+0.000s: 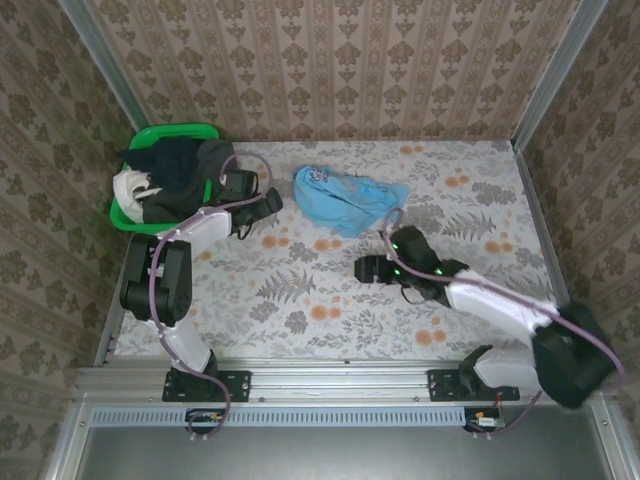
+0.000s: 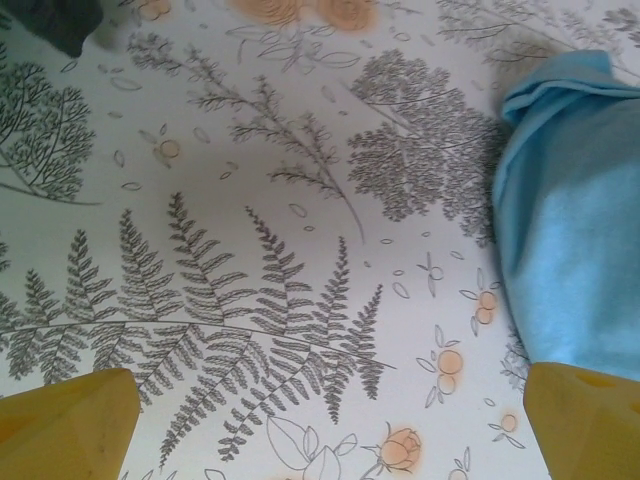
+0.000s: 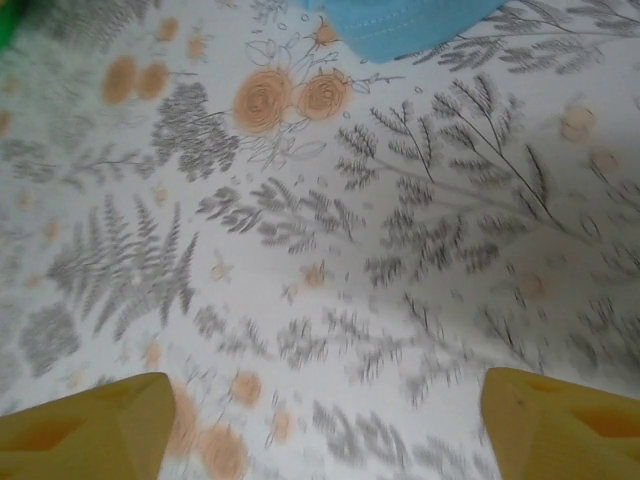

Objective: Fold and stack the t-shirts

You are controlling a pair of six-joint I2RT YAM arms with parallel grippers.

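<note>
Fingers (image 2: 65,425) of the left gripper (image 2: 325,390) stand wide apart and empty above the floral table (image 2: 250,200). A crumpled light blue t-shirt (image 2: 570,230) lies just ahead of one finger; whether they touch is unclear. The right gripper (image 3: 320,385) is also spread and empty, with the shirt lying farther ahead of its fingers. Soft, light and limp, the shirt probably wants pinching at a hem edge or shoulder, then spreading flat.
</note>
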